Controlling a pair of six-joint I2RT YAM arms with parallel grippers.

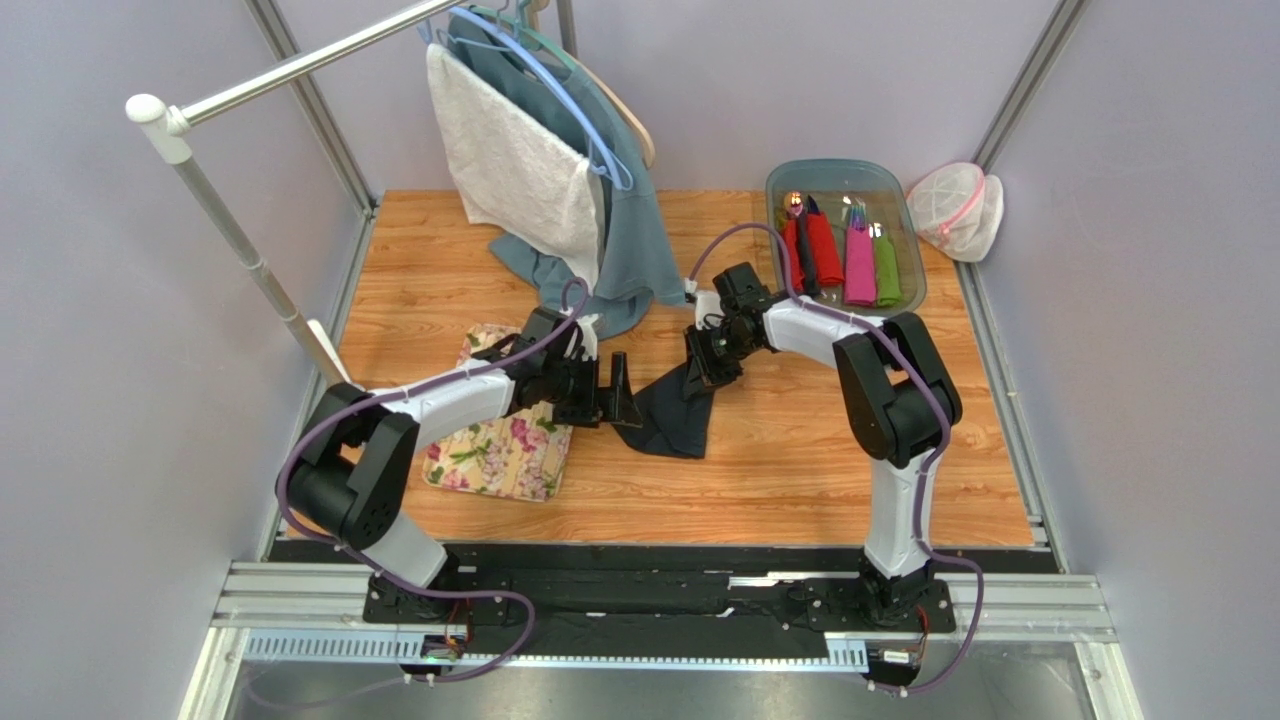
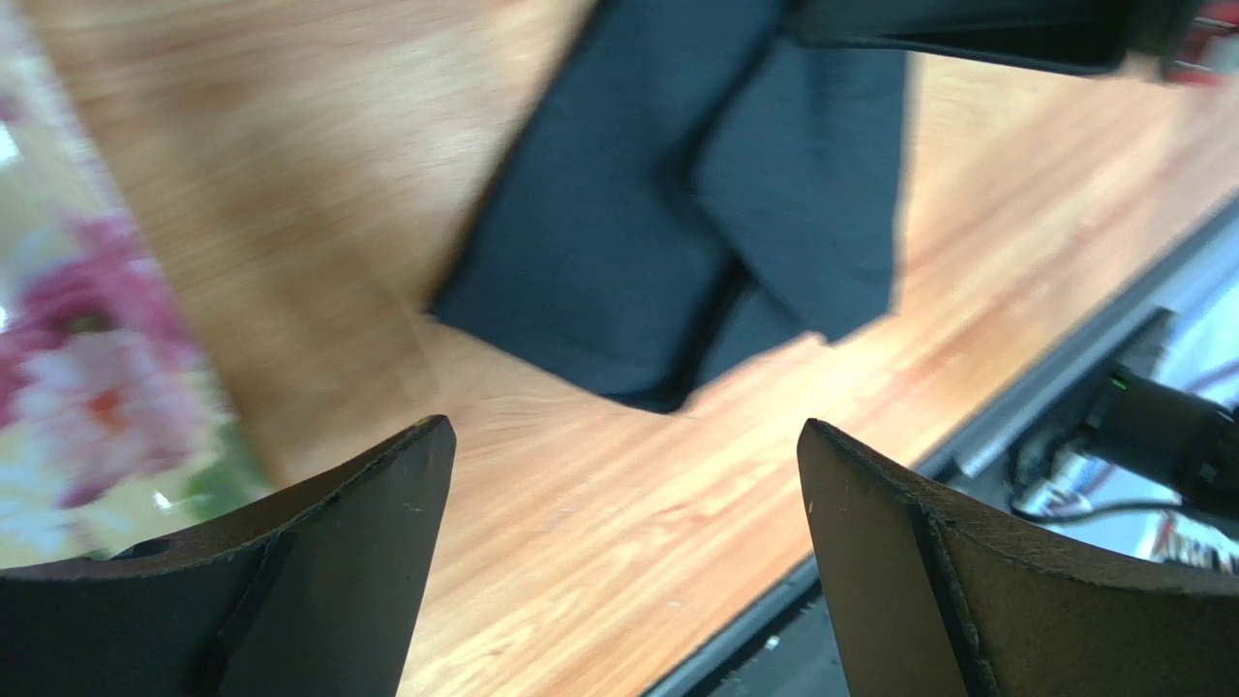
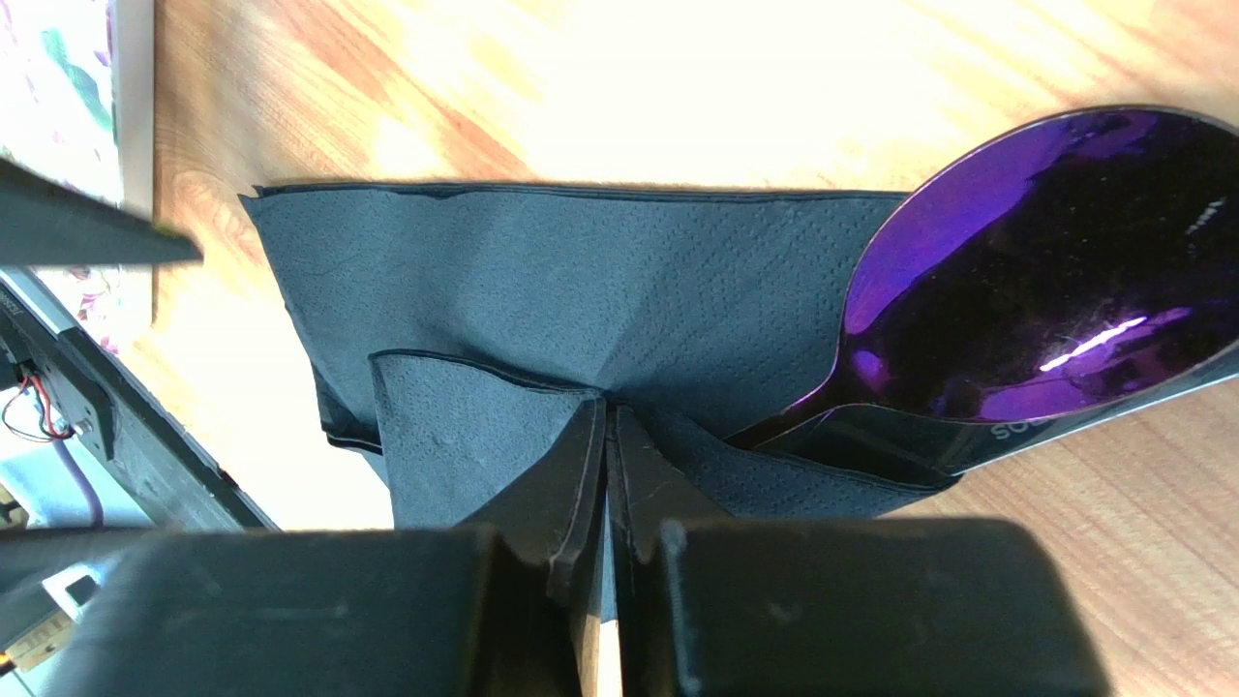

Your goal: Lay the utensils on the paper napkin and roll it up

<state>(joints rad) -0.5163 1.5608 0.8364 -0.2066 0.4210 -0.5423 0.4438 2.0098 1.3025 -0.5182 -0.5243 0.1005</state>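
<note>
At the near edge of the counter (image 1: pixel 781 450), the two arms rise from a metal rail. Just beyond the left base lies the floral mat (image 1: pixel 496 450), a patterned cloth with pink flowers. The left fingers (image 1: pixel 601 393) hover just past the mat's right edge, spread wide and grasping nothing, with bare wood between them in the left wrist view. Just to their right is the paper napkin (image 3: pixel 582 291), a very dark navy sheet near the middle of the counter. It is creased, with one flap folded over itself. The right fingers (image 3: pixel 607 472) are clenched on a raised fold of it, so that the sheet slopes from them down onto the wood. A purple-tinted spoon (image 3: pixel 1047 262) rests by the napkin's edge, its glossy bowl partly over the paper and partly over the counter. Its handle runs into the folds beside the right fingers, and whether they pinch it too cannot be told. Under the spoon sits a dark thin piece (image 3: pixel 931 443) bearing small pale letters that begin "SO", the rest too small to read. Farther back on the right, a clear tray (image 1: pixel 836 162) holds a red roll (image 1: pixel 812 248), a pink roll (image 1: pixel 858 263) and a green roll (image 1: pixel 887 267). A white mesh bag (image 1: pixel 957 207) with pink trim sits beside the tray against the wall. At the far left, a white rail (image 1: pixel 286 68) carries hangers with a pale towel (image 1: pixel 511 158) and a blue-grey cloth (image 1: pixel 624 225).
</note>
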